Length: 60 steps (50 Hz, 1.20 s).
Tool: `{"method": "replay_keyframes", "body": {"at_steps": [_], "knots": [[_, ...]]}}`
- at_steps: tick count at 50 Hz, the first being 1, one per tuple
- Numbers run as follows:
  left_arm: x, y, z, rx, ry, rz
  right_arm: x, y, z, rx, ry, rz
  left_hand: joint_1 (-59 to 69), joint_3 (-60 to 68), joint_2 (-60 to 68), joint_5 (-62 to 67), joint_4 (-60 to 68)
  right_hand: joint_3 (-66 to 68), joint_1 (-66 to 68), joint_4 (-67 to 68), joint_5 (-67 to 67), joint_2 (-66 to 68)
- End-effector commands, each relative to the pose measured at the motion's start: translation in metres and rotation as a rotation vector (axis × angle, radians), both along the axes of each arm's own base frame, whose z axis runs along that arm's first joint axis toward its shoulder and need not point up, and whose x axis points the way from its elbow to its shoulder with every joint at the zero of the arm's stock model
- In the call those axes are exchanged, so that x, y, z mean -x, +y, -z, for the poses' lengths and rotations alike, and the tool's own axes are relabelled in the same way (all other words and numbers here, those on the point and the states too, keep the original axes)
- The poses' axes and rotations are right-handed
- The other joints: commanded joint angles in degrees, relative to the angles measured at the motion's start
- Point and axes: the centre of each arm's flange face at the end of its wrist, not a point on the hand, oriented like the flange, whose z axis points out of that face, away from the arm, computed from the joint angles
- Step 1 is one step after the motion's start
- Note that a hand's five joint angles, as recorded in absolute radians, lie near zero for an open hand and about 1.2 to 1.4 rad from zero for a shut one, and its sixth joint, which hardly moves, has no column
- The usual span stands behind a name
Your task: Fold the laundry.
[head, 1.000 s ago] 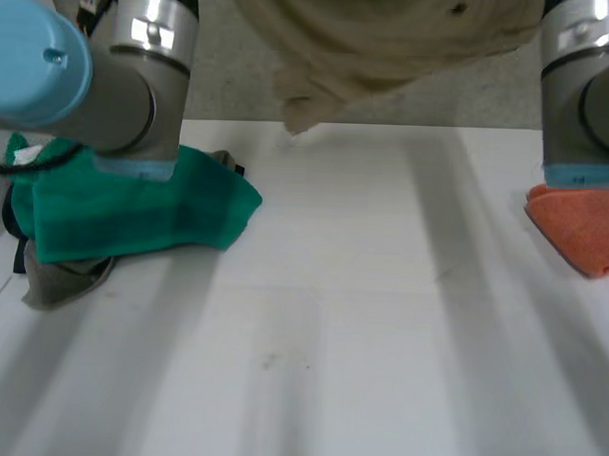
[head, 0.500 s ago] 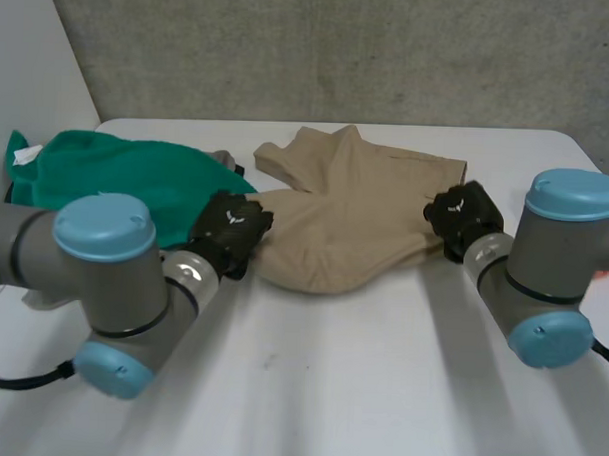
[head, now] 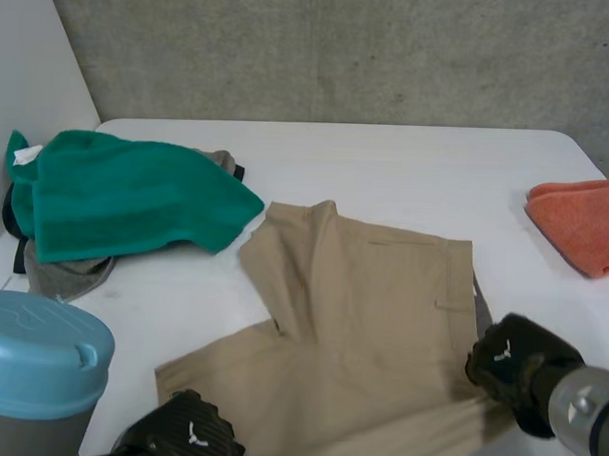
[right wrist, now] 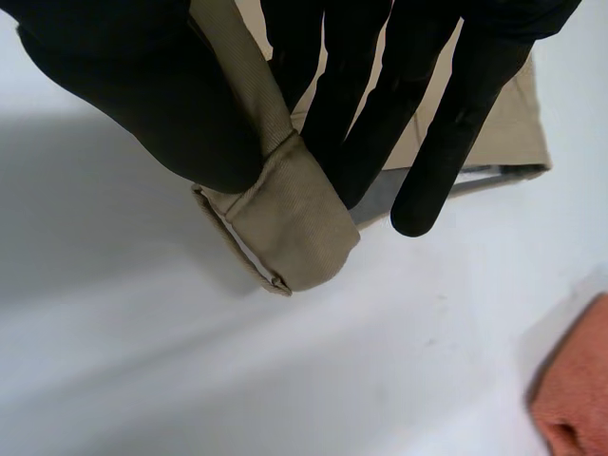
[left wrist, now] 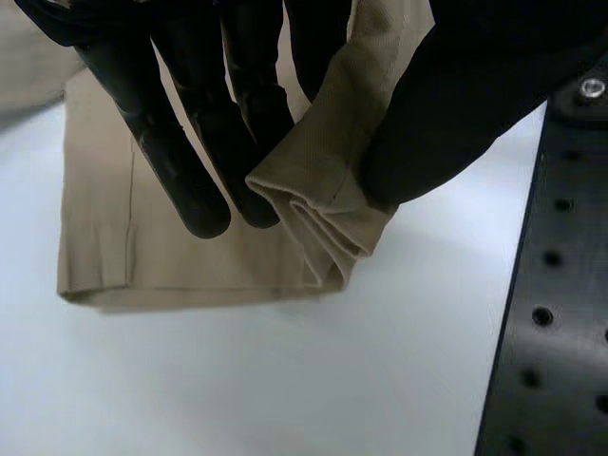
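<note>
Tan shorts (head: 361, 320) lie spread on the white table (head: 387, 161), reaching toward its near edge. My left hand (head: 182, 439) pinches the near left corner of the shorts; in the left wrist view its fingers (left wrist: 204, 114) and thumb squeeze a folded hem (left wrist: 318, 214). My right hand (head: 515, 365) holds the near right corner; in the right wrist view the thumb (right wrist: 133, 85) and fingers (right wrist: 427, 104) clamp a doubled band of the tan cloth (right wrist: 290, 218).
A green towel (head: 125, 197) lies piled over a grey garment (head: 68, 275) at the table's left side. An orange cloth (head: 585, 223) sits at the right edge, and its corner (right wrist: 575, 399) lies beyond my right fingertips. A grey wall stands behind the table.
Both hands have drawn back toward the near edge, pulling the tan shorts from a bunched heap at mid-table out flat. A second ago the shorts hung high above the table.
</note>
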Motion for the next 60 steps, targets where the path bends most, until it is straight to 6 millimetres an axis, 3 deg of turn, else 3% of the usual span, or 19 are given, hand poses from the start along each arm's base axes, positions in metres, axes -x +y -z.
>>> {"method": "replay_keyframes", "body": {"at_steps": [1, 3, 6, 8, 9, 13, 21, 29, 31, 32, 34, 35, 39, 42, 47, 54, 60], "knots": [[0.033, -0.058, -0.008, 0.165, 0.152, -0.063, -0.008, -0.016, -0.006, 0.079, -0.068, -0.002, 15.89, 11.63, 11.43, 12.65, 11.36, 11.96, 17.99, 11.41, 12.12, 12.85], [0.044, -0.076, -0.006, 0.208, 0.187, -0.074, -0.011, -0.028, -0.003, 0.109, -0.081, 0.007, 15.89, 11.63, 11.43, 12.65, 11.36, 11.96, 17.99, 11.41, 12.12, 12.85], [0.072, -0.120, -0.007, 0.327, 0.282, -0.099, -0.020, -0.061, -0.002, 0.217, -0.127, 0.035, 15.89, 11.63, 11.43, 12.65, 11.36, 11.96, 17.99, 11.41, 12.12, 12.85], [0.078, -0.136, -0.006, 0.360, 0.305, -0.116, -0.023, -0.071, -0.004, 0.256, -0.151, 0.046, 15.89, 11.63, 11.43, 12.65, 11.36, 11.96, 17.99, 11.41, 12.12, 12.85], [0.082, -0.156, -0.006, 0.403, 0.330, -0.143, -0.027, -0.081, -0.006, 0.294, -0.183, 0.056, 15.89, 11.63, 11.43, 12.65, 11.36, 11.96, 17.99, 11.41, 12.12, 12.85], [0.089, -0.199, -0.004, 0.514, 0.385, -0.184, -0.038, -0.105, 0.001, 0.353, -0.229, 0.062, 15.89, 11.63, 11.43, 12.65, 11.36, 11.96, 17.99, 11.41, 12.12, 12.85], [0.114, -0.246, 0.006, 0.823, 0.412, -0.120, -0.059, -0.155, 0.023, 0.485, -0.282, 0.057, 15.89, 11.63, 11.43, 12.65, 11.36, 11.96, 17.99, 11.41, 12.12, 12.85], [0.131, -0.277, 0.021, 0.950, 0.435, -0.112, -0.076, -0.202, 0.033, 0.687, -0.354, 0.063, 15.89, 11.63, 11.43, 12.65, 11.36, 11.96, 17.99, 11.41, 12.12, 12.85], [0.133, -0.280, 0.024, 0.950, 0.438, -0.110, -0.078, -0.208, 0.035, 0.712, -0.370, 0.064, 15.89, 11.63, 11.43, 12.65, 11.36, 11.96, 17.99, 11.41, 12.12, 12.85], [0.134, -0.280, 0.028, 0.946, 0.443, -0.102, -0.080, -0.211, 0.035, 0.731, -0.377, 0.066, 13.91, 9.65, 9.46, 10.68, 9.38, -12.13, -6.10, -12.68, -11.97, -11.23], [0.136, -0.279, 0.032, 0.946, 0.449, -0.092, -0.080, -0.213, 0.037, 0.736, -0.377, 0.070, -29.26, -33.53, -33.72, -32.50, -33.79, -53.72, -47.69, -54.28, -53.56, -52.83], [0.139, -0.275, 0.033, 0.946, 0.454, -0.080, -0.080, -0.213, 0.037, 0.736, -0.377, 0.075, -52.49, -56.75, -56.94, -55.72, -57.01, -58.04, -52.01, -58.59, -57.88, -57.15], [0.145, -0.263, 0.034, 0.962, 0.486, -0.050, -0.074, -0.211, 0.037, 0.720, -0.396, 0.131, -54.11, -58.37, -58.57, -57.35, -58.64, -58.04, -52.01, -58.59, -57.88, -57.15], [0.150, -0.250, 0.017, 1.005, 0.530, -0.038, -0.064, -0.201, 0.035, 0.647, -0.432, 0.181, -54.11, -58.37, -58.57, -57.35, -58.64, -58.04, -52.01, -58.59, -57.88, -57.15], [0.139, -0.238, 0.012, 0.994, 0.519, -0.047, -0.046, -0.164, 0.020, 0.405, -0.496, 0.234, -54.11, -58.37, -58.57, -57.35, -58.64, -58.04, -52.01, -58.59, -57.88, -57.15], [0.121, -0.217, 0.009, 0.952, 0.495, -0.051, -0.002, -0.149, 0.041, 0.110, -0.545, 0.347, -54.11, -58.37, -58.57, -57.35, -58.64, -53.25, -47.22, -53.80, -53.09, -52.35], [0.115, -0.207, 0.011, 0.894, 0.538, -0.075, 0.010, -0.150, 0.053, 0.085, -0.555, 0.372, -54.11, -58.37, -58.57, -57.35, -58.64, -53.08, -47.05, -53.63, -52.92, -52.19]]}}
